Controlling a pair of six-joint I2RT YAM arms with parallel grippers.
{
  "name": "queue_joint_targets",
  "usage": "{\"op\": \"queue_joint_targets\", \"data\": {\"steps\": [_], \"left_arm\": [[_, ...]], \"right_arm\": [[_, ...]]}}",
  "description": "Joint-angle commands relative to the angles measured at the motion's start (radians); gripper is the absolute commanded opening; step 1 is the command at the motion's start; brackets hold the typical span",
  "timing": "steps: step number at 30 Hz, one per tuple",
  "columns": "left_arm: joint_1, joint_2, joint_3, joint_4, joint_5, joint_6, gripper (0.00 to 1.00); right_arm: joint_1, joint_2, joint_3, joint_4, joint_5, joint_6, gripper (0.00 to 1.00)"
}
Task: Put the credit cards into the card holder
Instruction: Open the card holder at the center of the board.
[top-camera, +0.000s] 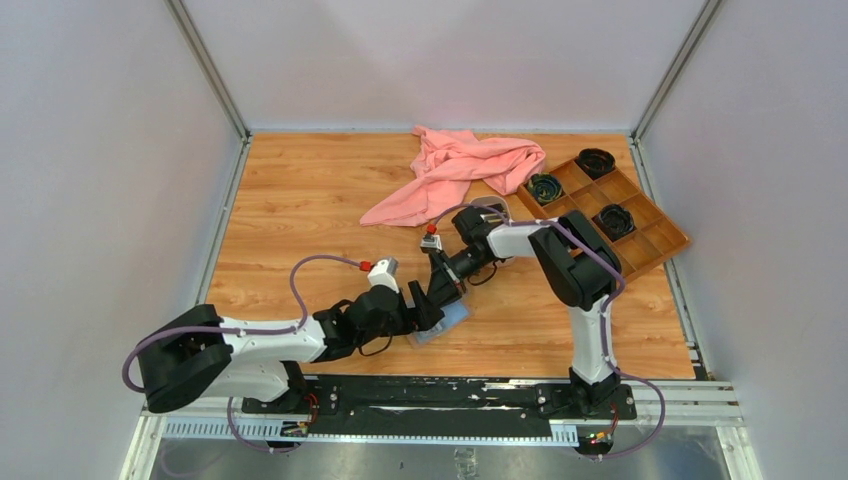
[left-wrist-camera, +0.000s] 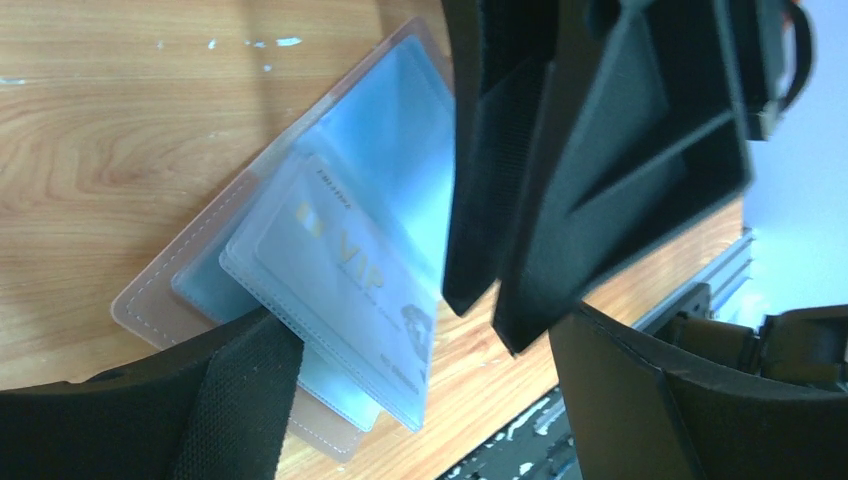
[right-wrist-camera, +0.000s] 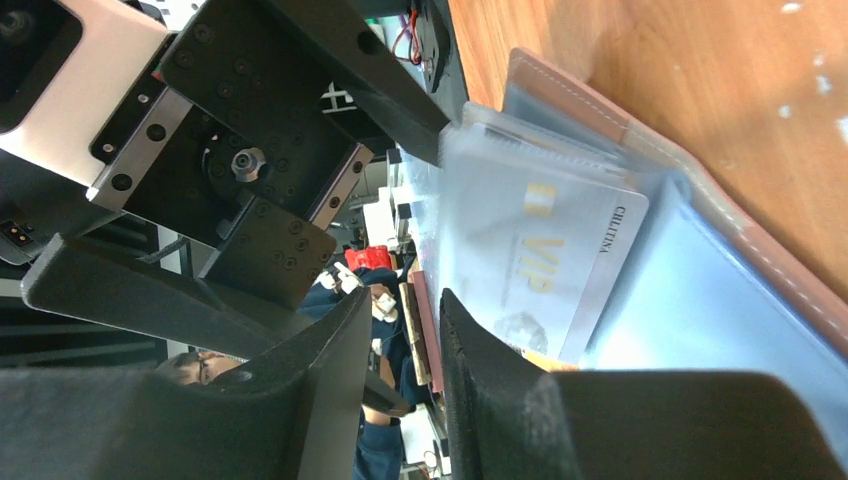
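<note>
Your card holder (top-camera: 441, 322) lies open near the front edge of the table (top-camera: 300, 210), a VIP card (left-wrist-camera: 345, 265) showing through its clear sleeve. The left gripper (top-camera: 420, 312) is spread wide, one finger on the holder's corner. The right gripper (top-camera: 447, 288) is nearly closed, and you cannot tell whether it nips anything. Push crooked and the sleeve may buckle, or the holder skid off the front; open room lies farther back

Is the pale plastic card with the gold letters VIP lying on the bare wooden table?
No, the pale VIP card rests among the clear sleeves of the pinkish-tan card holder.
</note>
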Motion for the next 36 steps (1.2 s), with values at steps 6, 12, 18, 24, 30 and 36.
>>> {"op": "queue_joint_targets", "data": {"steps": [6,12,18,24,30,36], "left_arm": [[0.011,0.068,-0.028,0.001,-0.05,-0.039,0.6],[0.027,0.104,-0.046,0.001,-0.053,-0.019,0.34],[0.05,0.13,-0.04,-0.002,-0.048,0.057,0.2],[0.071,0.146,0.039,-0.088,-0.027,0.167,0.27],[0.071,0.108,0.093,-0.189,-0.043,0.206,0.51],[0.071,-0.052,0.115,-0.329,-0.075,0.238,0.68]], "right_arm": [[0.025,0.011,-0.009,-0.014,0.01,-0.017,0.3],[0.018,-0.037,0.064,-0.229,0.161,-0.255,0.3],[0.007,-0.137,0.087,-0.338,0.399,-0.477,0.31],[0.019,-0.19,0.062,-0.364,0.613,-0.612,0.29],[0.021,-0.177,0.068,-0.394,0.762,-0.664,0.26],[0.022,-0.212,0.081,-0.444,0.676,-0.746,0.27]]}}
